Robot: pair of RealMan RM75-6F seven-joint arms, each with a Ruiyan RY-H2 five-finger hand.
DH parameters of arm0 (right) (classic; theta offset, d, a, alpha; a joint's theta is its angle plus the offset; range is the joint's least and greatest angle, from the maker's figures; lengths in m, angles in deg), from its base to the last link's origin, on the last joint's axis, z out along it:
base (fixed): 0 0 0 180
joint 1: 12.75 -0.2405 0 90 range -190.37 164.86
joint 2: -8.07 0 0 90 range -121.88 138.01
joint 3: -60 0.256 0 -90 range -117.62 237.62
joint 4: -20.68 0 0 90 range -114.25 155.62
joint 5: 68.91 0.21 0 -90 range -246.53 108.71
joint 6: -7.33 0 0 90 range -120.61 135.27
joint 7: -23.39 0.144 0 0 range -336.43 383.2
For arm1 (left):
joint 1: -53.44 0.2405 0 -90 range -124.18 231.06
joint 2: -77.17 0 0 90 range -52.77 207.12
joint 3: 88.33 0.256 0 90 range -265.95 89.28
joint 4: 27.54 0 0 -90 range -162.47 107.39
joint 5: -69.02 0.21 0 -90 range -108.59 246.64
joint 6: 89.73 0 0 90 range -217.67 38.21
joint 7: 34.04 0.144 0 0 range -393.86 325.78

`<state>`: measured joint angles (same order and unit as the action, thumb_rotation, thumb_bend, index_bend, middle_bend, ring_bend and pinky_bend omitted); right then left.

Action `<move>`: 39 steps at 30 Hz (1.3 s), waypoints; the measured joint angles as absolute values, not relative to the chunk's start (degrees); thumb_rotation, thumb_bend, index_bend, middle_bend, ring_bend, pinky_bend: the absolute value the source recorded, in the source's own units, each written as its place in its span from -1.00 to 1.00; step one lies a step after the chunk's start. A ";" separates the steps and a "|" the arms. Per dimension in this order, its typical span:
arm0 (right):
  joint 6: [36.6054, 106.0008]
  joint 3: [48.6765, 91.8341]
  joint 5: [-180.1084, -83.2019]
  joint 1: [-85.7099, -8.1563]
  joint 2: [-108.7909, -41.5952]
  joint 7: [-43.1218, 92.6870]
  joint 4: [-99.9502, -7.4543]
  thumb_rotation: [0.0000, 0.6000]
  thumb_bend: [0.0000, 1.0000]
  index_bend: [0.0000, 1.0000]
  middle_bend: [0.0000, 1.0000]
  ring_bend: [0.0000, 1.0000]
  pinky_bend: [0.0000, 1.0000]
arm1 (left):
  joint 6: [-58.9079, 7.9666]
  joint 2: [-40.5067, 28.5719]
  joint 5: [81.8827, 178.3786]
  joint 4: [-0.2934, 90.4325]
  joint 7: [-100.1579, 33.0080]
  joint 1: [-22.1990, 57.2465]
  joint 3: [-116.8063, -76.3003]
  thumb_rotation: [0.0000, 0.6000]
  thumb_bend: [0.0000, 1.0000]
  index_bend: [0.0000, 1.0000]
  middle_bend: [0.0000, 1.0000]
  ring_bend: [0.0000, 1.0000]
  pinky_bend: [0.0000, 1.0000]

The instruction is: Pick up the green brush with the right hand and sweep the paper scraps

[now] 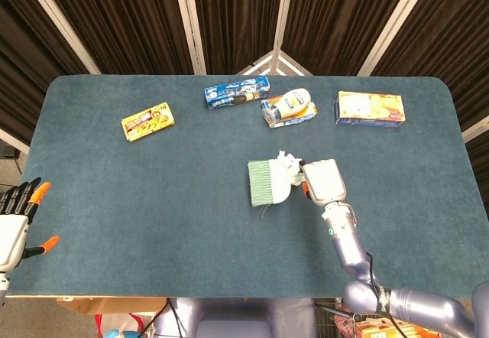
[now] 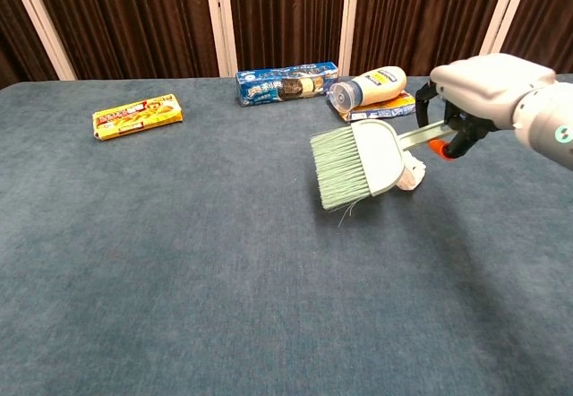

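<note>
above blue table (image 1: pixel 114 200), right robot hand (image 2: pixel 474 91) grips green brush (image 2: pixel 354 163), bristles pointing left beyond it.

The right hand (image 2: pixel 470 100) grips the green brush (image 2: pixel 355 163) by its handle, bristles pointing left and lifted off the blue counter (image 2: pixel 179 253). The paper scraps (image 2: pixel 413 176) peek out just behind the brush head. A yellow box (image 2: pixel 137 116) lies far left.
</note>
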<state>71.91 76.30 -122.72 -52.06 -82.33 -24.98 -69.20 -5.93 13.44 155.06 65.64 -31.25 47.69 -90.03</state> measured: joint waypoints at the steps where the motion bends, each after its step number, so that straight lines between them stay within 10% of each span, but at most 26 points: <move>1: 71.68 76.47 -122.27 -52.57 -82.75 -25.28 -68.49 1.00 0.14 0.73 0.89 1.00 0.89 | -6.08 13.52 154.92 65.72 -31.35 47.65 -90.04 1.00 -0.83 -1.00 -1.00 -1.00 -1.00; 25: 70.49 74.11 -114.96 -56.59 -77.02 -33.34 -54.00 1.00 0.15 0.75 0.89 1.00 0.89 | -6.39 14.19 154.59 66.44 -31.88 47.47 -90.15 1.00 -0.83 -1.00 -1.00 -1.00 -1.00; 39: 74.72 75.30 -116.96 -56.47 -67.32 -34.13 -67.97 1.00 0.15 0.75 0.89 1.00 0.89 | -6.43 13.73 155.31 66.57 -31.01 47.12 -90.03 1.00 -0.83 -1.00 -1.00 -1.00 -1.00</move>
